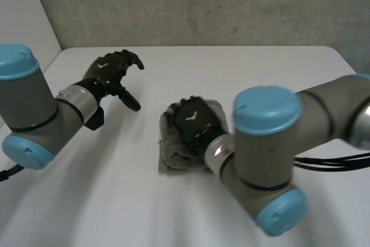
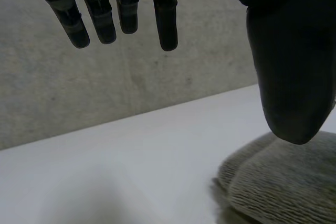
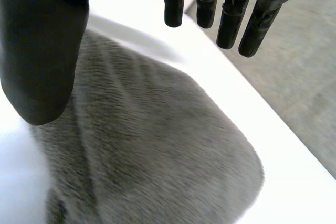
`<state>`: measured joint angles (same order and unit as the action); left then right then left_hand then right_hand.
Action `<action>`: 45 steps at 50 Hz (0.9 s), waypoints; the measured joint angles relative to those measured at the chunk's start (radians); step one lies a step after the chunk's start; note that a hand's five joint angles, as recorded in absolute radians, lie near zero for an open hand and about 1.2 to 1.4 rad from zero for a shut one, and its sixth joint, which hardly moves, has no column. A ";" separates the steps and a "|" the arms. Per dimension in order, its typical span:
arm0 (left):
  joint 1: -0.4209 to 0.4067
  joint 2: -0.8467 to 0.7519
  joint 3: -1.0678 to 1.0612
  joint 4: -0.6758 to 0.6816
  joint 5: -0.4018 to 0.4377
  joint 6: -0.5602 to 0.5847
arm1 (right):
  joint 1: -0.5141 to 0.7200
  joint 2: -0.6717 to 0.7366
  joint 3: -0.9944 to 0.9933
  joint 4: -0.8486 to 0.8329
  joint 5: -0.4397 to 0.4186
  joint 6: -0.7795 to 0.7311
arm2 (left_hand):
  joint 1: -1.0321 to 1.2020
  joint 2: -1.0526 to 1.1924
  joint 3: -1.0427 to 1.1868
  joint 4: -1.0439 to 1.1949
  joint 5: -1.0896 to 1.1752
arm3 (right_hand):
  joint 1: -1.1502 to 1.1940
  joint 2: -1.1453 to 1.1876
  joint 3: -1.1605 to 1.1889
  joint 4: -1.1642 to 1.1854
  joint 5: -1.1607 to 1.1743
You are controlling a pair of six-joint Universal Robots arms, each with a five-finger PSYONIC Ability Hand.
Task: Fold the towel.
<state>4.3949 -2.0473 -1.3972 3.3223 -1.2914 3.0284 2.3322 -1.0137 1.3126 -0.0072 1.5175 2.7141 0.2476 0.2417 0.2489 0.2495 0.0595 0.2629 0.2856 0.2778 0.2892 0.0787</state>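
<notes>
A grey towel [image 1: 173, 157] lies folded into a small thick bundle at the middle of the white table [image 1: 243, 73]. My right hand [image 1: 193, 122] hovers over its top, fingers straight and spread from the thumb, holding nothing. In the right wrist view the towel [image 3: 157, 156] lies under the palm of that hand [image 3: 42, 51], with a gap between them. My left hand [image 1: 110, 70] is raised over the table's far left, apart from the towel, open and empty. In the left wrist view the towel's rounded edge [image 2: 278, 187] lies past the thumb of the left hand [image 2: 289, 77].
A grey concrete wall [image 1: 202, 4] runs behind the table's far edge. Bare white tabletop surrounds the towel on all sides. My right arm's elbow [image 1: 269, 160] hangs low over the near right of the table.
</notes>
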 measured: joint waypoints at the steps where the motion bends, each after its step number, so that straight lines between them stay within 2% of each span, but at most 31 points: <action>1: -0.004 -0.002 -0.001 0.000 0.000 0.000 | -0.009 -0.010 0.008 -0.001 -0.003 0.009 | 0.000 0.000 0.000 -0.001 0.000 | 0.000 0.000 0.000 0.000 0.000; 8: -0.078 -0.032 -0.009 -0.001 -0.001 0.001 | -0.125 -0.082 0.088 -0.010 -0.058 0.139 | 0.000 0.000 0.000 -0.001 0.000 | -0.022 -0.028 -0.030 -0.024 -0.009; 16: -0.164 -0.106 -0.014 0.000 -0.009 0.011 | -0.219 -0.009 0.088 -0.011 -0.118 0.284 | 0.000 0.000 0.000 -0.001 0.000 | -0.034 -0.029 -0.032 -0.025 -0.009; 26: -0.180 -0.227 0.017 -0.003 -0.038 0.017 | -0.243 0.117 0.059 -0.008 -0.166 0.347 | 0.000 -0.002 0.000 -0.001 0.000 | -0.035 -0.029 -0.033 -0.025 -0.009; 31: -0.179 -0.246 0.027 -0.008 -0.046 0.017 | -0.248 0.130 0.052 -0.005 -0.169 0.347 | 0.000 -0.002 0.000 -0.001 0.000 | -0.039 -0.029 -0.038 -0.025 -0.009; 37: -0.178 -0.211 0.022 -0.018 -0.047 0.016 | -0.248 0.083 0.051 0.000 -0.164 0.352 | 0.000 -0.002 0.000 -0.001 0.000 | -0.039 -0.029 -0.038 -0.025 -0.009; 45: -0.177 -0.074 0.026 -0.079 -0.046 0.018 | -0.245 -0.077 0.058 0.003 -0.148 0.371 | 0.000 -0.002 0.000 -0.001 0.000 | -0.039 -0.029 -0.038 -0.025 -0.009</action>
<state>4.2178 -2.1209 -1.3713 3.2434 -1.3372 3.0461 2.0871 -1.0911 1.3708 -0.0045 1.3694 3.0853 0.2475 0.2398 0.2489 0.2481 0.0594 0.2235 0.2562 0.2398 0.2641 0.0694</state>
